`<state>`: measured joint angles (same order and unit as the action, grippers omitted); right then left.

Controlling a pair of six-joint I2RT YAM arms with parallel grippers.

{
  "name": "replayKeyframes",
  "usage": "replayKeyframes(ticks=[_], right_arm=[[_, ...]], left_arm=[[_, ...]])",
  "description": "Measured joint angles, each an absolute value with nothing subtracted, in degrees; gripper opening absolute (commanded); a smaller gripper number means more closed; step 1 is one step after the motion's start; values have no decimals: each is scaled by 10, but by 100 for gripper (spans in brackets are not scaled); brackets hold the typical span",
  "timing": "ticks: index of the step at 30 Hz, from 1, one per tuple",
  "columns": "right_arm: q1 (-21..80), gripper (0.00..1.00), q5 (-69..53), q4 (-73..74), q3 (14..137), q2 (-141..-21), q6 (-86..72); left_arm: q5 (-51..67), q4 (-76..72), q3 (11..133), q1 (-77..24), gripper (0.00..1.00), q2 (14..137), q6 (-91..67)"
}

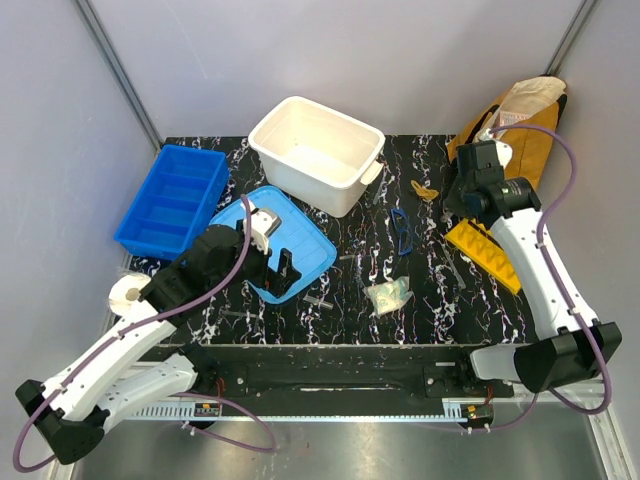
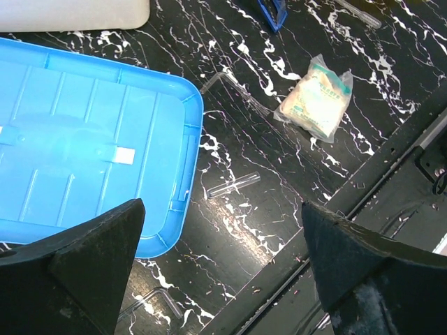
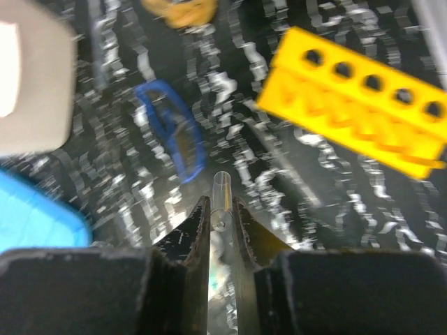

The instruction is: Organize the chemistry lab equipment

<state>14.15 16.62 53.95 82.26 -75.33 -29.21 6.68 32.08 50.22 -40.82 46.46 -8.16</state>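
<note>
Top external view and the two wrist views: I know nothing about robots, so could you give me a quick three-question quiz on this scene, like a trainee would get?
1. True or false: the left gripper is open, with nothing between its fingers.
2. What is the right gripper holding?
A. the safety glasses
B. a thin transparent tube
C. the yellow rack
3. Fill in: the white tub stands uncovered; its blue ____ lies flat on the table beside it.

Key: 1 true; 2 B; 3 lid.
</note>
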Motion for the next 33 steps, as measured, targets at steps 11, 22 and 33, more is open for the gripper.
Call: replayKeyframes(ticks=[11,22,33], right_arm=[[36,17,243,552,839,-845,-250],[9,17,213,523,850,-906,-237],[-24,17,183,507,850,-913,-229]], left_arm=[[25,308,496,-409,99,421,-96],[-5,303,493,-409,99,424,-95],[-18,304,493,-410,99,429,-95]])
